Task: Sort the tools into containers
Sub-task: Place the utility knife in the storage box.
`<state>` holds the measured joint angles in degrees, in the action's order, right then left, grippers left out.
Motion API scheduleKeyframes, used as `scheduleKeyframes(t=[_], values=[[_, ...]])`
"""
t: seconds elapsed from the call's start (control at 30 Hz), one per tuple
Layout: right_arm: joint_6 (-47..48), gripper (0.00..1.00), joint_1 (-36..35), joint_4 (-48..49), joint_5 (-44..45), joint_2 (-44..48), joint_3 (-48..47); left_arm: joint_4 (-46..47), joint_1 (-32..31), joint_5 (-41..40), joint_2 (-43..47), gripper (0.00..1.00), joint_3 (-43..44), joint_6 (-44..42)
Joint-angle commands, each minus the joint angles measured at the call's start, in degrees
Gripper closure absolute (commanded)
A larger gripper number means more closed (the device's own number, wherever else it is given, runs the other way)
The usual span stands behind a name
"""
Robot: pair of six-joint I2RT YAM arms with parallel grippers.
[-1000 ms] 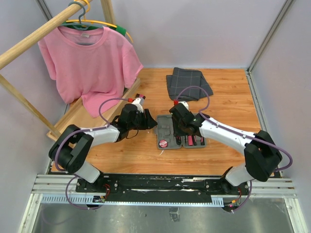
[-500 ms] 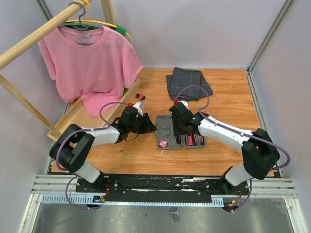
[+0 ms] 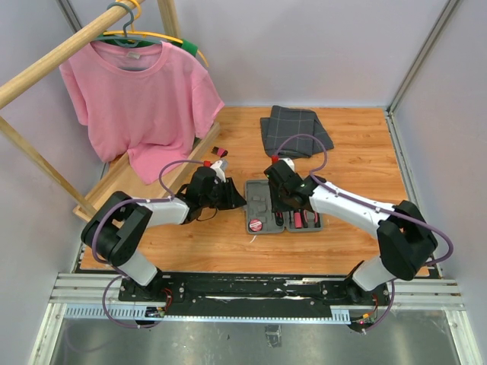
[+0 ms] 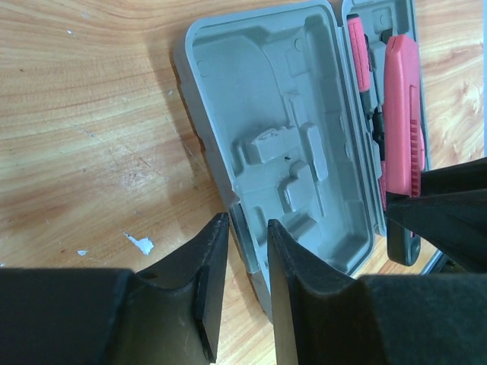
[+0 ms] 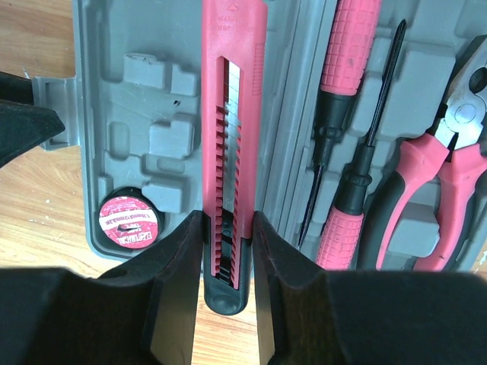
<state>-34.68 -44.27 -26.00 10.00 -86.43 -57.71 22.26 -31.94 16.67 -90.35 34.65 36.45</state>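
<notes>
Utility knife in right pincer overhangs case edge.

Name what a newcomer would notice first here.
The open grey case sits mid-table, with pink-handled screwdrivers and pliers in its tray. The right tool clamps a red utility knife over it, while the left tool closes in on the case's rim. Back left, a pink T-shirt hangs on a wooden rack.
</notes>
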Motion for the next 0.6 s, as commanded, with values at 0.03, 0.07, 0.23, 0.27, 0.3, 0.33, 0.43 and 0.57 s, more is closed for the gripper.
scheduleKeyframes(t=[0.03, 0.07, 0.23, 0.27, 0.3, 0.33, 0.43, 0.57], values=[[-0.5, 0.96, 0.7, -0.7, 0.2, -2.1, -2.3, 1.8, 0.4, 1.3, -1.4, 0.74, 0.6, -0.2], [-0.9, 0.96, 0.6, -0.7, 0.6, -2.4, -2.3, 1.8, 0.4, 1.4, -1.6, 0.77, 0.7, -0.2], [-1.9, 0.95, 0.6, -0.6, 1.5, -3.5, -2.7, 1.8, 0.4, 1.6, -2.0, 0.89, 0.8, -0.3], [-1.9, 0.95, 0.6, -0.6, 1.6, -3.8, -2.9, 1.8, 0.4, 1.5, -2.0, 0.91, 0.8, -0.2], [-1.9, 0.95, 0.6, -0.6, 1.6, -4.0, -3.1, 1.8, 0.4, 1.4, -1.9, 0.92, 0.8, -0.2], [-1.9, 0.95, 0.6, -0.6, 1.5, -4.4, -3.3, 1.8, 0.4, 1.3, -1.9, 0.92, 0.8, -0.2], [-2.0, 0.94, 0.7, -0.5, 1.3, -5.3, -3.8, 1.8, 0.4, 1.5, -2.1, 0.94, 0.8, -0.2], [-2.6, 0.92, 0.7, -0.5, 1.5, -6.1, -3.7, 1.8, 0.4, 1.6, -2.2, 0.96, 0.9, -0.1]])
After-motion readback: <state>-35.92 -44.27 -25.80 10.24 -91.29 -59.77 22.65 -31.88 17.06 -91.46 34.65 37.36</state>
